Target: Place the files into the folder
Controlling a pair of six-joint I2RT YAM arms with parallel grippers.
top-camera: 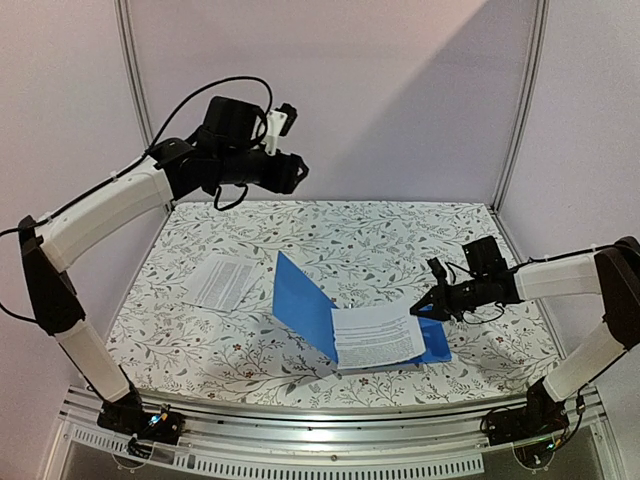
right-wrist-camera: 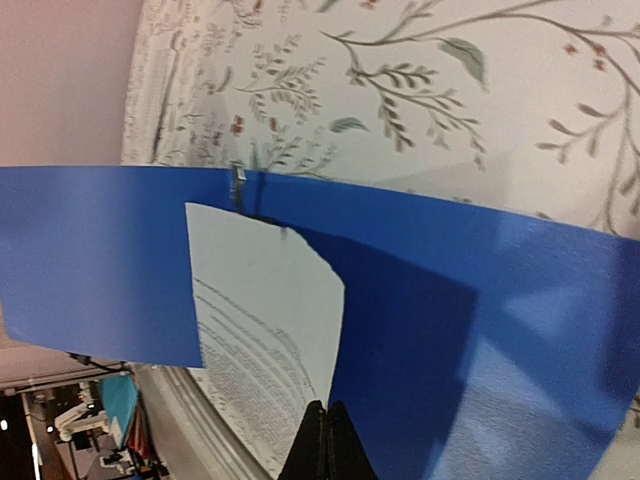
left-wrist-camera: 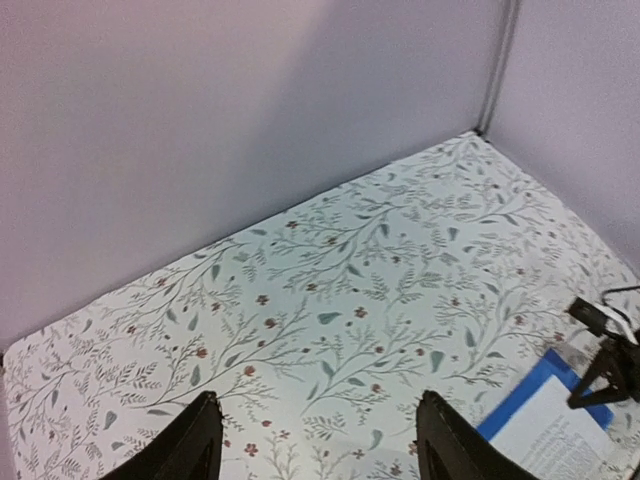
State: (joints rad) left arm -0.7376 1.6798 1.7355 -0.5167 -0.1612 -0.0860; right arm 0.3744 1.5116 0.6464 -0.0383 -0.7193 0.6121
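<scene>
The blue folder [top-camera: 300, 298] lies open at the table's front middle, its left cover tilted up and its right cover flat. One file [top-camera: 378, 335] rests on the flat cover, its right edge curled up. My right gripper [top-camera: 422, 307] is at that edge, shut on the file's edge [right-wrist-camera: 270, 330] in the right wrist view, above the blue cover [right-wrist-camera: 480, 340]. A metal ring [right-wrist-camera: 238, 188] shows at the spine. A second file [top-camera: 222, 281] lies on the table left of the folder. My left gripper [top-camera: 296, 172] is held high over the far left, open and empty [left-wrist-camera: 318, 445].
The floral tablecloth [top-camera: 400, 245] covers the table, with walls at the back and sides. An aluminium rail [top-camera: 330, 430] runs along the near edge. The left wrist view shows the folder's corner [left-wrist-camera: 530, 385] and my right gripper [left-wrist-camera: 600, 375] at its lower right.
</scene>
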